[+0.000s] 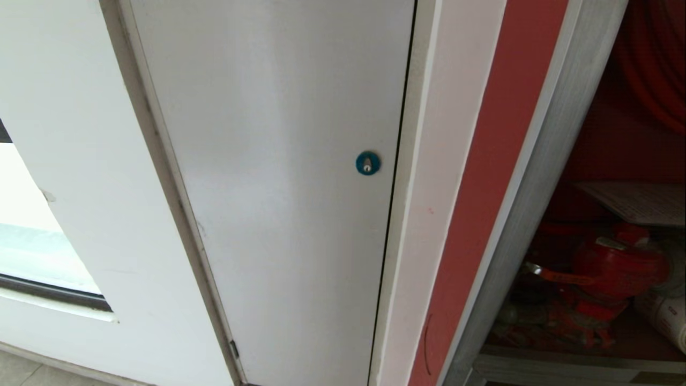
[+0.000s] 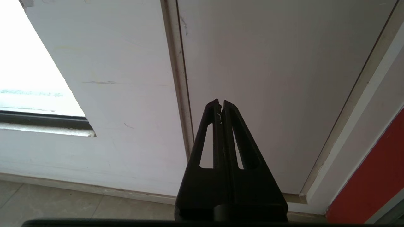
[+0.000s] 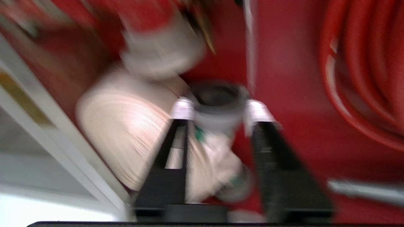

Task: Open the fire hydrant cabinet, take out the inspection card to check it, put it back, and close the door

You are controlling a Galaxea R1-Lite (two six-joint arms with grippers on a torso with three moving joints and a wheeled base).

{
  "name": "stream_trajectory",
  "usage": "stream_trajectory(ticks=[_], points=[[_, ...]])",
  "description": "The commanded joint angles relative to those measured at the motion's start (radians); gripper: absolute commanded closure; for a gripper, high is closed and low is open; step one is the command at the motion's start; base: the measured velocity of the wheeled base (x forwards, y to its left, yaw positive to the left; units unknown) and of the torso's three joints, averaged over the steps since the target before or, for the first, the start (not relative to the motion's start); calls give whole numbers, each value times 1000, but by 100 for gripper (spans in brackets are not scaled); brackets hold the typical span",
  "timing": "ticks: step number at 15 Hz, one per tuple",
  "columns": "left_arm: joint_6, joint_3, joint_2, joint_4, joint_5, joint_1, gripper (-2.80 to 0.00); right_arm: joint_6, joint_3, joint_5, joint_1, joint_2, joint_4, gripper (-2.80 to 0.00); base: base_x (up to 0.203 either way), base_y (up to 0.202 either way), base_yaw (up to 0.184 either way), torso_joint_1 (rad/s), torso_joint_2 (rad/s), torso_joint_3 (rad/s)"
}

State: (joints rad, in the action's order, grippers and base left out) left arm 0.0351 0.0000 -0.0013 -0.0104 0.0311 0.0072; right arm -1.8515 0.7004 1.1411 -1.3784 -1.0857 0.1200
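Observation:
The fire hydrant cabinet (image 1: 541, 203) stands open at the right of the head view, with a brushed silver frame and a red inside. The inspection card (image 1: 638, 201), a white printed sheet, lies inside it above the red valve (image 1: 616, 265). The door is out of view. In the blurred right wrist view my right gripper (image 3: 220, 110) is open inside the cabinet with nothing between its white-tipped fingers (image 3: 182, 108). Behind it are the white rolled hose (image 3: 126, 126) and its metal coupling (image 3: 217, 94). My left gripper (image 2: 220, 102) is shut and empty, parked low before the grey-white panel (image 2: 268, 78).
The grey-white panel (image 1: 278, 187) with a round blue lock (image 1: 367, 163) fills the middle of the head view. A window (image 1: 32, 241) is at far left. The red hose reel (image 3: 363, 78) hangs beside the right gripper. The floor (image 2: 63, 205) shows below the left gripper.

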Motion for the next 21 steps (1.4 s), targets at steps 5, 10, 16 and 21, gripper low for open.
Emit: stream_trajectory(ticks=[5, 10, 16, 21], points=[[0, 6, 1, 0, 0, 0, 0, -6, 35, -13, 99, 19, 45, -280, 0, 0, 0, 0, 0, 0], [0, 6, 1, 0, 0, 0, 0, -8, 98, -125, 258, -26, -14, -280, 0, 0, 0, 0, 0, 0], [0, 6, 1, 0, 0, 0, 0, 9, 125, -242, 354, -112, -103, -280, 0, 0, 0, 0, 0, 0], [0, 6, 1, 0, 0, 0, 0, 15, 145, -313, 446, -209, -213, -280, 0, 0, 0, 0, 0, 0]])
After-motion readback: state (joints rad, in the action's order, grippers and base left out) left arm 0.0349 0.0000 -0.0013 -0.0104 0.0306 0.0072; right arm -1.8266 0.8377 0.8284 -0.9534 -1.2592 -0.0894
